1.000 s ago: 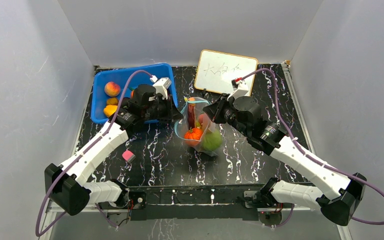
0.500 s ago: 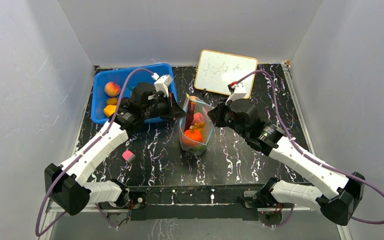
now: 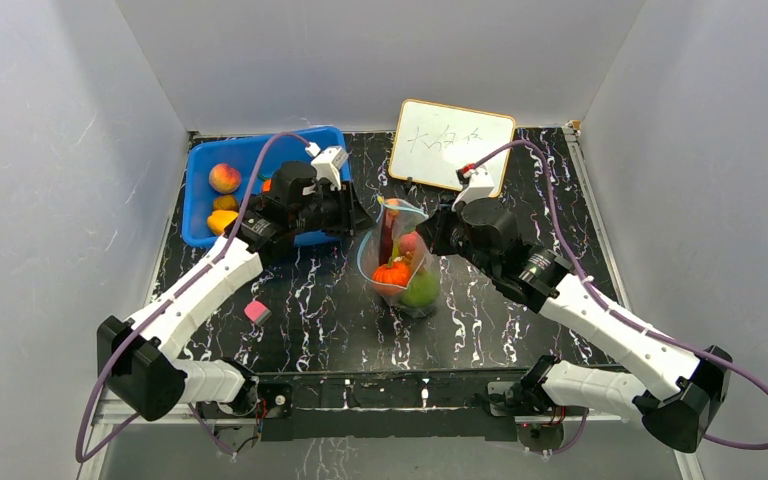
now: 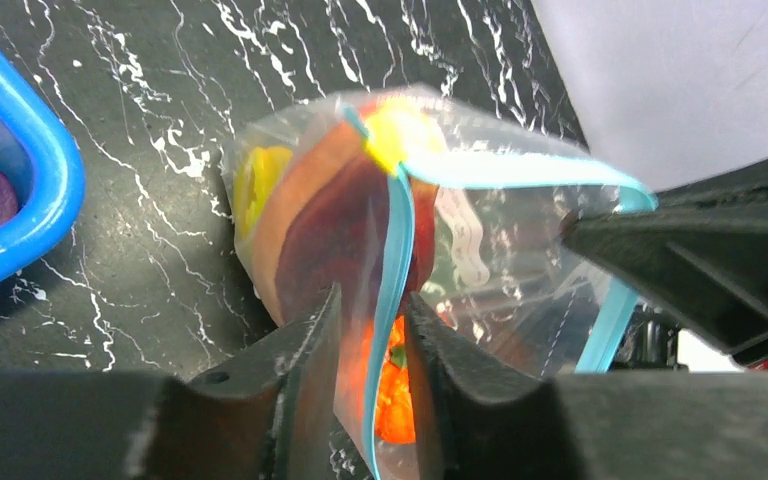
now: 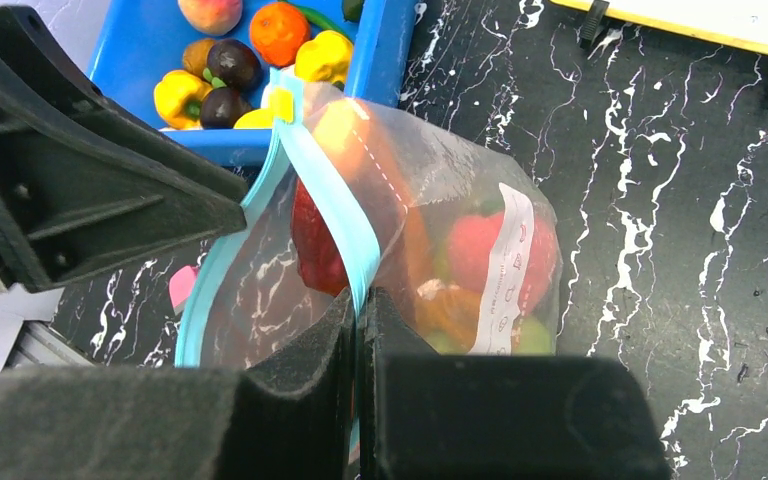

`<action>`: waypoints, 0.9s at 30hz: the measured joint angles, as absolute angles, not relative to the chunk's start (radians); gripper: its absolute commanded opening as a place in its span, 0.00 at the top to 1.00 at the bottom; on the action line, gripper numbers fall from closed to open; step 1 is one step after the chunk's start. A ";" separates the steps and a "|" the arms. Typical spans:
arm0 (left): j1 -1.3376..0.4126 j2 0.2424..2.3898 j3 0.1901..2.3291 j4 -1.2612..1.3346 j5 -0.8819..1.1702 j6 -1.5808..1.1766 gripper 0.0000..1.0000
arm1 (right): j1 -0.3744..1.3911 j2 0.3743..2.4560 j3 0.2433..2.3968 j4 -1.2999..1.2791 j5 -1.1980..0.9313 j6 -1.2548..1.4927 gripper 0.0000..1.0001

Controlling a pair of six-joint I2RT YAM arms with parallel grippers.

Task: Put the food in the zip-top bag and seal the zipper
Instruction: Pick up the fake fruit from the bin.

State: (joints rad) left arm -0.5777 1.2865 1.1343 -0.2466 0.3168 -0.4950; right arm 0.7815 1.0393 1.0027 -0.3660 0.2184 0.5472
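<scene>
Holding the zip-top bag (image 3: 405,285) upright at mid-counter (image 3: 310,320), mouth open, food (image 3: 392,272) piled inside.
Pinching the zipper (image 5: 335,215) from one side only: right gripper (image 5: 357,300) with jaws pressed together on the teal strip, left gripper (image 4: 372,310) with jaws slightly open around it at the opposite rim. Sitting behind the left arm, a blue bin (image 3: 200,165) with more food; leaning at the back, a whiteboard (image 3: 450,140).

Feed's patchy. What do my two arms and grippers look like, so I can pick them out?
The left arm and right arm have white links with black joint housings. A purple cable runs along each to a white camera block at the wrist. The left gripper and right gripper have matte black, wedge-shaped fingers. Small white markings visible on the black wrist housings.
</scene>
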 measured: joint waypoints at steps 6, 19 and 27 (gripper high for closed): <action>-0.578 1.287 1.189 -0.262 0.243 -0.471 0.27 | 0.781 1.038 0.983 -0.364 0.218 0.549 1.00; -0.531 1.404 1.366 -0.419 0.059 -0.398 0.09 | 0.781 1.000 0.950 -0.350 0.205 0.550 1.00; -0.287 1.476 1.369 -0.462 0.019 -0.341 0.03 | 0.781 0.978 0.935 -0.346 0.214 0.516 1.00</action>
State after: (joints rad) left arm -0.2874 1.4761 1.3693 -0.4622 0.0193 -0.3408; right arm 0.7815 0.9783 0.9348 -0.3458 0.2138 0.5156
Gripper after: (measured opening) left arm 0.952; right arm 0.009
